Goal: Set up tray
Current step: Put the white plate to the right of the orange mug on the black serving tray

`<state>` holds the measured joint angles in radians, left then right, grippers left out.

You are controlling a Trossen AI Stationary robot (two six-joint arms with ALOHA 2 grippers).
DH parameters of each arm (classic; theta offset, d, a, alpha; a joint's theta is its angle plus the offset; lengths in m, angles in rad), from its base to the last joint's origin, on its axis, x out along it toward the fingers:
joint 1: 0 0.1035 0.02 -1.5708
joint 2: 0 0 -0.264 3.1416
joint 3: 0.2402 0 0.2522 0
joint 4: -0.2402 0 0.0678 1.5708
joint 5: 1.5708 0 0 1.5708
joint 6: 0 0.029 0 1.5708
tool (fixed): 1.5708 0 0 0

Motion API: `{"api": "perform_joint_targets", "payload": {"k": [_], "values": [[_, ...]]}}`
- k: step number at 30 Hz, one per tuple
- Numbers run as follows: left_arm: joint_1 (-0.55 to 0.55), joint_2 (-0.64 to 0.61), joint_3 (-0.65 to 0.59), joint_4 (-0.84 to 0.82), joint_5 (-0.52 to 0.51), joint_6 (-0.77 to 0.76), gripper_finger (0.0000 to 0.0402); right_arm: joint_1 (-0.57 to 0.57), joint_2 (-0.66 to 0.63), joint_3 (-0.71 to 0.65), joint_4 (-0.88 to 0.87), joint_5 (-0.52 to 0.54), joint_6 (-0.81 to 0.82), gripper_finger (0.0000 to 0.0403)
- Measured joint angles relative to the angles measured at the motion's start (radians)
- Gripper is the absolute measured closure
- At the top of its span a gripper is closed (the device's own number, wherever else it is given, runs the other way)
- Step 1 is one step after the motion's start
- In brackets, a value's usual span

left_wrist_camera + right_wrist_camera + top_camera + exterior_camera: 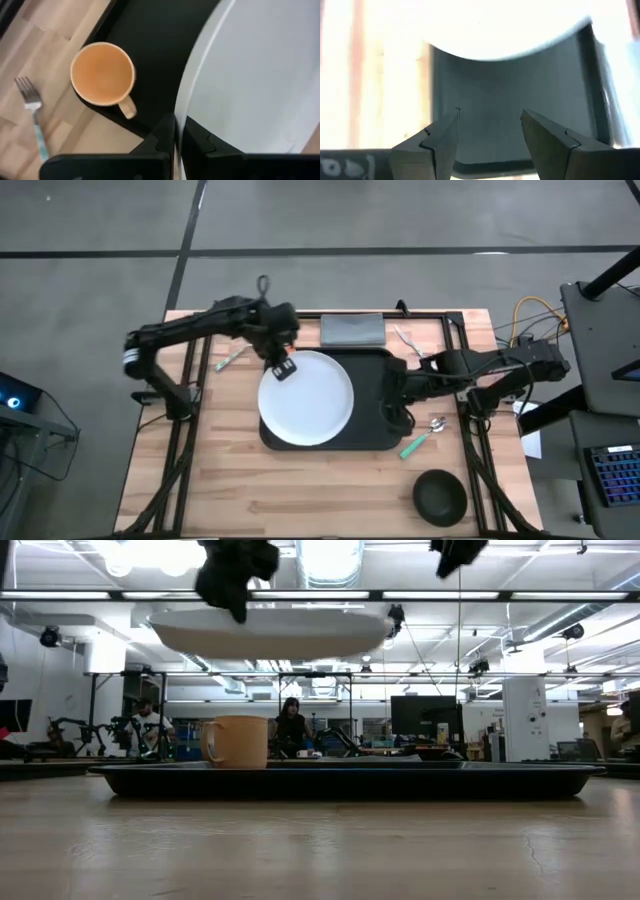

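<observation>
The white plate hangs level above the black tray, well clear of it in the low view. My left gripper is shut on its rim. A tan mug stands upright on the tray's far left corner. My right gripper hovers open over the tray's right part; in the right wrist view its fingers hold nothing, with the tray floor below them. My left gripper pinches the plate's rim on its far left side between the two shut fingers. The fingers come from above, slanting in from the table's left. The plate hangs level, lifted clear of the tray.
A grey napkin lies at the far edge behind the tray, with a pale knife to its right. A teal-handled fork lies left of the tray, a teal-handled spoon right of it. A black bowl sits near right.
</observation>
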<state>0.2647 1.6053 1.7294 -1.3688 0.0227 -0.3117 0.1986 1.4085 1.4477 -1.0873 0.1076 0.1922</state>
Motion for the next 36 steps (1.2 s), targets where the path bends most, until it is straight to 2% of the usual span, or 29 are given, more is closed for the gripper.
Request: {"api": "perform_joint_targets", "payload": {"k": [3, 6, 10, 14, 17, 24, 36], "values": [[0.010, 0.131, 0.153, -0.109, 0.001, 0.046, 0.0401, -0.005, 0.041, 0.082, -0.073, -0.098, -0.079, 0.0202], [0.031, 0.259, 0.306, -0.214, 0.041, 0.110, 0.0401, -0.005, 0.089, 0.140, -0.119, -0.132, -0.136, 0.0202], [0.067, 0.381, 0.475, -0.201, 0.220, 0.216, 0.0401, 0.008, 0.150, 0.171, -0.139, -0.132, -0.246, 0.0202], [0.105, 0.456, 0.626, -0.204, 0.259, 0.265, 0.0401, 0.016, 0.194, 0.183, -0.123, -0.139, -0.274, 0.0202], [0.140, 0.451, 0.595, -0.195, 0.313, 0.294, 0.0401, 0.035, 0.219, 0.183, -0.107, -0.138, -0.309, 0.0202], [0.186, 0.419, 0.472, -0.202, 0.317, 0.294, 0.0402, 0.044, 0.260, 0.183, -0.024, -0.177, -0.335, 0.0202], [0.171, 0.395, 0.418, -0.202, 0.319, 0.307, 0.0401, 0.027, 0.378, 0.181, 0.057, -0.181, -0.398, 0.0202]]}}
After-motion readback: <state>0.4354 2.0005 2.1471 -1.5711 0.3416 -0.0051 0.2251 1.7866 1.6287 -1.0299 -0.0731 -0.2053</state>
